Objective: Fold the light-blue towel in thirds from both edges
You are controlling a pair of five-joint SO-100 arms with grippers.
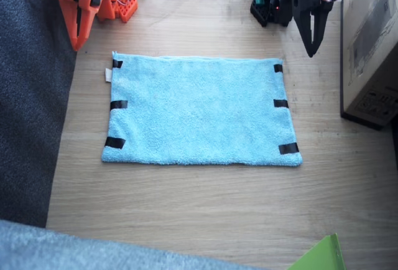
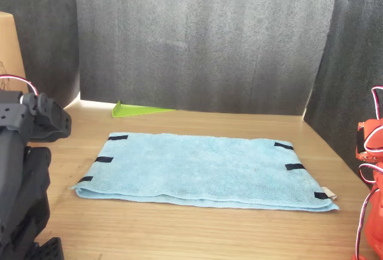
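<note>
1. Towel: the light-blue towel (image 1: 200, 109) lies flat and fully spread at the middle of the wooden table (image 1: 199, 208), long side running 9 to 3 o'clock in the fixed view.
2. Its short edges are each marked by three black tape strips: one edge at 9 o'clock (image 1: 115, 105), with a small white tag (image 1: 108, 74) poking out near its far corner, the other edge at 3 o'clock (image 1: 283, 104).
3. The right arm's orange gripper (image 1: 78, 37) hangs at 11 o'clock, off the towel's corner and apart from the cloth; its fingers look closed on nothing.
4. The left arm's black gripper (image 1: 312, 45) hangs at 1 o'clock, just beyond the other far corner, fingers close together and empty as far as I can tell.
5. Step in hand, as I judge it: none of the folding is done; no edge is lifted.
6. The next move likely calls for one gripper to open, drop onto a taped edge, pinch it, and carry it about a third of the way across.
7. A cardboard box (image 1: 373, 46) stands at 3 o'clock, near the left arm's sweep.
</note>
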